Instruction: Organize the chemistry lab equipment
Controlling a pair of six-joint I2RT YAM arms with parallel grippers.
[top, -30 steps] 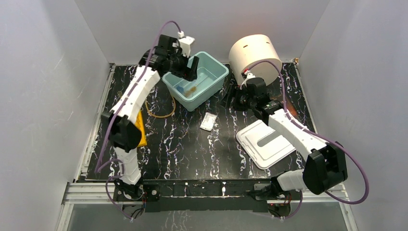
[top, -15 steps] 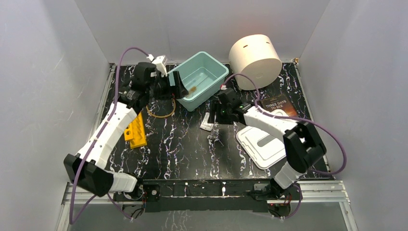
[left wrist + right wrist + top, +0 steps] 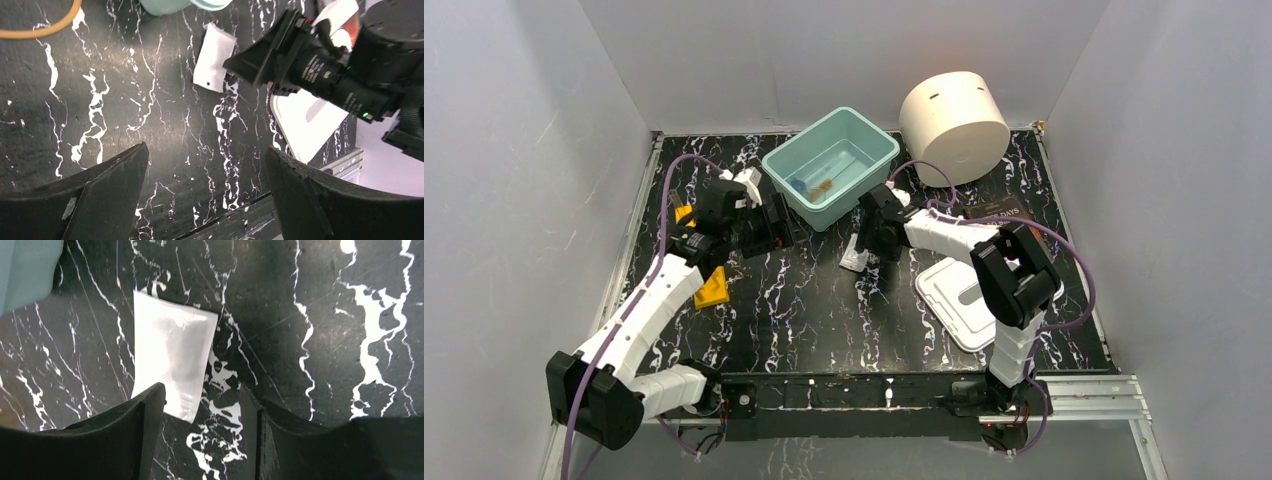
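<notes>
Right wrist view: the right gripper (image 3: 201, 390), fingers apart and clamping nothing, hovers over a corner of the clear flat packet (image 3: 170, 360). Teal bin (image 3: 864, 192) sits at its 11 o'clock, white lid (image 3: 969, 300) at 4. Left gripper (image 3: 206, 150), also spread and empty, has left the bin since a second ago. Bin contents are blurry.

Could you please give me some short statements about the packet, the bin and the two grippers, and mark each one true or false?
1. The clear flat packet lies on the table, outside the teal bin. True.
2. The right gripper is shut on the packet. False: its jaws stand open over it.
3. The left gripper holds the amber tubing. False: it is open and empty; the tubing lies on the table.
4. A blue-capped tube is in the bin. True.
</notes>
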